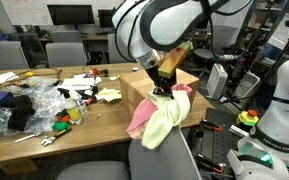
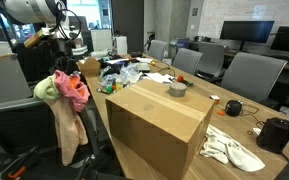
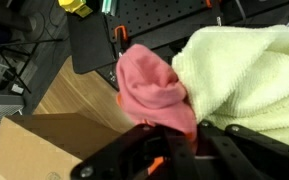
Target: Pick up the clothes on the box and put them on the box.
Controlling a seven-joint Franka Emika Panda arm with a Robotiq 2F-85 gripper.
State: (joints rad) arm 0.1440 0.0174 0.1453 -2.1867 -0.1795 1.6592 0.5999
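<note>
My gripper (image 1: 164, 88) is shut on a bundle of clothes: a pink cloth (image 1: 142, 115) and a pale yellow-green cloth (image 1: 167, 125). The bundle hangs in the air beside the cardboard box (image 1: 134, 92), off the table's edge. In an exterior view the clothes (image 2: 69, 92) hang to the left of the large box (image 2: 159, 125), with the gripper (image 2: 60, 68) above them. In the wrist view the pink cloth (image 3: 152, 88) and yellow-green cloth (image 3: 246, 75) are pinched between the fingers (image 3: 179, 140), with the box (image 3: 44, 148) at lower left.
A wooden table (image 1: 44, 135) holds cluttered plastic bags and small items (image 1: 34, 105). A tape roll (image 2: 178, 89) sits on the box top. A white cloth (image 2: 234, 150) and black objects (image 2: 274, 133) lie on the table. Office chairs (image 2: 249, 75) stand behind.
</note>
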